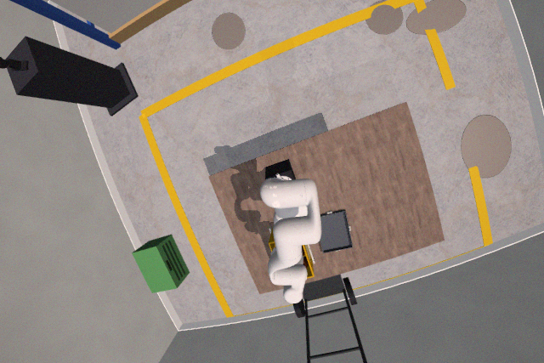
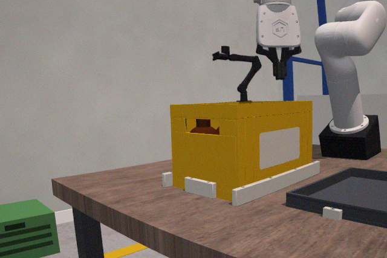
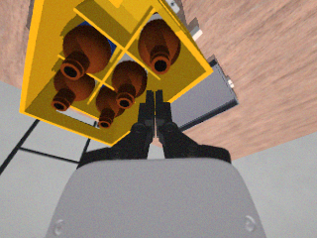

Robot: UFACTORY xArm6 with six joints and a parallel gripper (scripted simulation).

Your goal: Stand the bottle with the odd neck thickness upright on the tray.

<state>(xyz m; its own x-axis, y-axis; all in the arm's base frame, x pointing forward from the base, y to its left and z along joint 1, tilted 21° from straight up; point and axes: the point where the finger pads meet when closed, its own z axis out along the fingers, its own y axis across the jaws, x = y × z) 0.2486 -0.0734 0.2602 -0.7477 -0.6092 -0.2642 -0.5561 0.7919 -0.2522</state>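
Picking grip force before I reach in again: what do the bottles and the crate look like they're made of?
Bottles: brown, smooth and slightly glossy with ringed mouths, probably glass, though plastic can't be ruled out. Crate: flat, opaque yellow walls and dividers with a matte finish, likely moulded plastic. The gripper above them is shut on nothing.

Five brown bottles [image 3: 91, 47] stand upright in the yellow crate [image 2: 240, 145], each in its own slot. The crate sits flat on the table between white blocks. The dark tray [image 2: 340, 197] lies flat beside it, with nothing in it.
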